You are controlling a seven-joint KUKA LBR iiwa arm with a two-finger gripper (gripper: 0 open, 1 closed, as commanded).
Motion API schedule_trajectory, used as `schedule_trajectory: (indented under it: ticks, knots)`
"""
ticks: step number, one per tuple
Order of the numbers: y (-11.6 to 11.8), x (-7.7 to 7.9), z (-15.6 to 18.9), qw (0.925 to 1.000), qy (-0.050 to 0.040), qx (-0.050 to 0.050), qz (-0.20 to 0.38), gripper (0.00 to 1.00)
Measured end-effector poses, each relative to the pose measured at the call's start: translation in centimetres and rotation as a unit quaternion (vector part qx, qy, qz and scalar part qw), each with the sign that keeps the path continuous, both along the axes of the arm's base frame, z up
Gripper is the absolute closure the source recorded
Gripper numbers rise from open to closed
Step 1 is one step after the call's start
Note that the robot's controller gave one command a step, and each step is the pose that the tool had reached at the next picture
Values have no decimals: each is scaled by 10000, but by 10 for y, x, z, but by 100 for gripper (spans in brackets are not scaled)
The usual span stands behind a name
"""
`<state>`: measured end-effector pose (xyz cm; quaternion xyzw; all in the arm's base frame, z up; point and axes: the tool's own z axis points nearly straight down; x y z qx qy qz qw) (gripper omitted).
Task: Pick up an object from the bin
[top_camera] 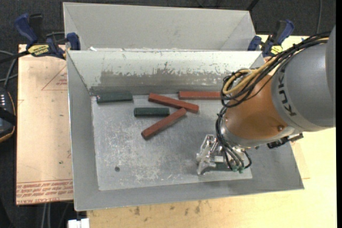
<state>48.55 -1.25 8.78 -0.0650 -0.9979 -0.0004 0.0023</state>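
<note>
My gripper [205, 158] hangs low over the bare bin floor at the front right, below the orange wrist cover. A dark green stick shows at its fingers. The nearest loose thing is a red-brown stick [164, 124] lying slantwise in the middle of the bin, to the gripper's upper left and apart from it. Beyond that stick lie another red-brown stick [173, 103] and a short dark green stick [151, 112].
A third red-brown stick [199, 95] lies against the back wall, partly behind the arm's cables. A third dark green stick [114, 97] rests in the back left corner. The arm covers the bin's right side.
</note>
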Motion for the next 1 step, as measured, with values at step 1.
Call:
schedule_trajectory:
  ticks: [1]
  knots:
    - [0,-1,30,10000,7,0,0,100]
